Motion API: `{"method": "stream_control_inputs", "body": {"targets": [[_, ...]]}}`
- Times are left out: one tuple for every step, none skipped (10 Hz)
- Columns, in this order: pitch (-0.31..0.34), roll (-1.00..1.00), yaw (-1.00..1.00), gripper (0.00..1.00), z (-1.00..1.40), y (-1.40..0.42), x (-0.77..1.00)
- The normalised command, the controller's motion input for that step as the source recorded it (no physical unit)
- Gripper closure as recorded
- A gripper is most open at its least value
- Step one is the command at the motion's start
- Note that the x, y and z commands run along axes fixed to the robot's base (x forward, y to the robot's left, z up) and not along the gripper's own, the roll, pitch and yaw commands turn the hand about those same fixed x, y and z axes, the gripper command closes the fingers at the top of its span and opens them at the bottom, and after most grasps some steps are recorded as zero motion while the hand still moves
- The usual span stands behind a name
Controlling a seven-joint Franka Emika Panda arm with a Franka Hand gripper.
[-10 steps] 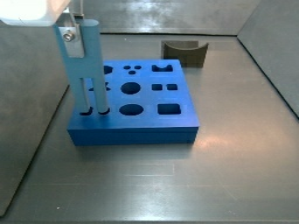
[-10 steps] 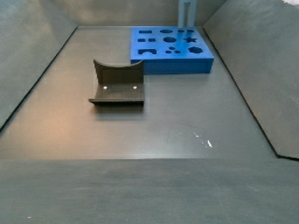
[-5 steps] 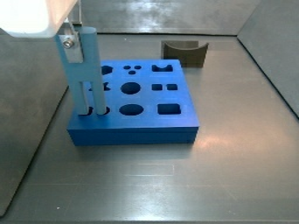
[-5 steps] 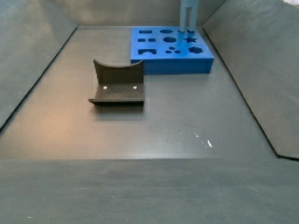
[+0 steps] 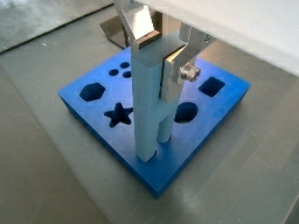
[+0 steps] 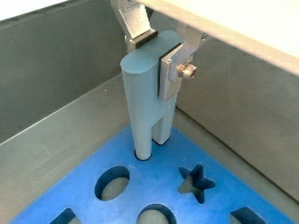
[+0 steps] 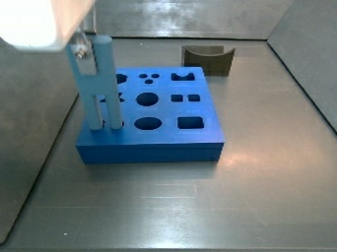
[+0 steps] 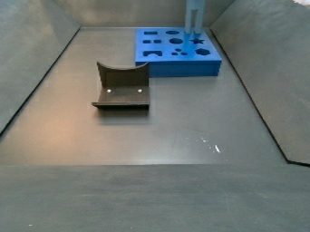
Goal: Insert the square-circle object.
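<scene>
The square-circle object is a tall light-blue bar with two prongs. It stands upright at the near left corner of the dark blue board, its prong tips down in the board's holes. My gripper is shut on the bar's upper end. Both wrist views show the bar clamped between the silver fingers of the gripper, above the board. In a side view the bar rises at the board's far corner.
An olive-brown block with a curved notch lies on the floor behind the board; it also shows in a side view, close to the board. Grey metal walls enclose the floor, and one stands close beside the bar.
My gripper has moved down a little with the bar, so the prongs have now reached the board's holes. Nothing else moved.
</scene>
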Motion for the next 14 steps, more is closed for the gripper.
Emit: {"method": "stream_control_inputs", "body": {"targets": [[-0.224,-0.04,0.00,1.00,-0.24,0.00,-0.13],[-0.217,0.00,0.00,1.00,-0.23,0.00,-0.15],[-0.263,0.00,0.00,1.00,-0.25,0.00,-0.18],[-0.254,0.01,-0.01,1.00,-0.18,-0.05,-0.16],[-0.207,0.09,-0.01,1.00,-0.25,-0.08,-0.07],[-0.237,0.06,0.00,1.00,-0.39,-0.05,-0.05],[-0.124,0.09,0.00,1.00,-0.39,-0.04,0.00],[-0.021,0.06,-0.02,1.00,-0.42,-0.05,0.13],[-0.050,0.09,-0.02,1.00,-0.46,-0.01,0.05],[-0.034,0.06,0.00,1.00,-0.33,0.00,0.00],[-0.059,-0.01,0.00,1.00,-0.28,0.00,0.03],[-0.066,-0.05,0.00,1.00,-0.22,0.00,0.01],[-0.064,0.00,0.00,1.00,-0.15,0.00,0.00],[0.000,0.00,0.00,1.00,0.00,0.00,0.00]]}}
